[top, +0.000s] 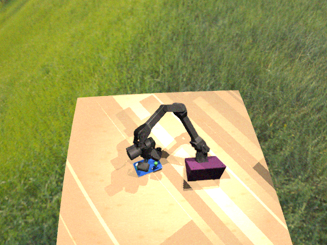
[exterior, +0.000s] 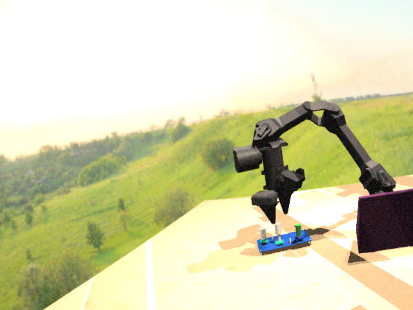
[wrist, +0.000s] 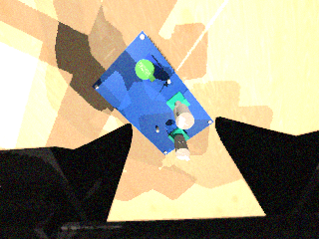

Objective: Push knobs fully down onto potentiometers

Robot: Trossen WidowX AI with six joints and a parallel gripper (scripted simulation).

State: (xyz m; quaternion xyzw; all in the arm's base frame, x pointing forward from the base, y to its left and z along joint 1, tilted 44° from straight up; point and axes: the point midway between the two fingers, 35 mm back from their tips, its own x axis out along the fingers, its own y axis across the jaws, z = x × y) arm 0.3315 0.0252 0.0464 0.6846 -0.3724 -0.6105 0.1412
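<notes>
The blue circuit board (top: 139, 172) (exterior: 286, 239) (wrist: 125, 95) stands on the table (top: 105, 205) (exterior: 217, 283). It carries a green knob (top: 156, 163) (exterior: 297, 229) (wrist: 145, 69) and two pale grey knobs. One grey knob (exterior: 277, 228) (wrist: 185, 119) is near the board's middle. The other grey knob (exterior: 262, 232) (wrist: 180, 146) is at the board's end. My gripper (top: 150, 161) (exterior: 278, 212) (wrist: 172, 124) is open and empty. It hangs a short way above the end of the board with the grey knobs, touching nothing. In the top view a finger hides the middle grey knob.
The arm's purple base box (top: 204, 167) (exterior: 383, 220) stands on the table to the right of the board. The table top has striped tan patches and shadows. Grass lies beyond the table's edges.
</notes>
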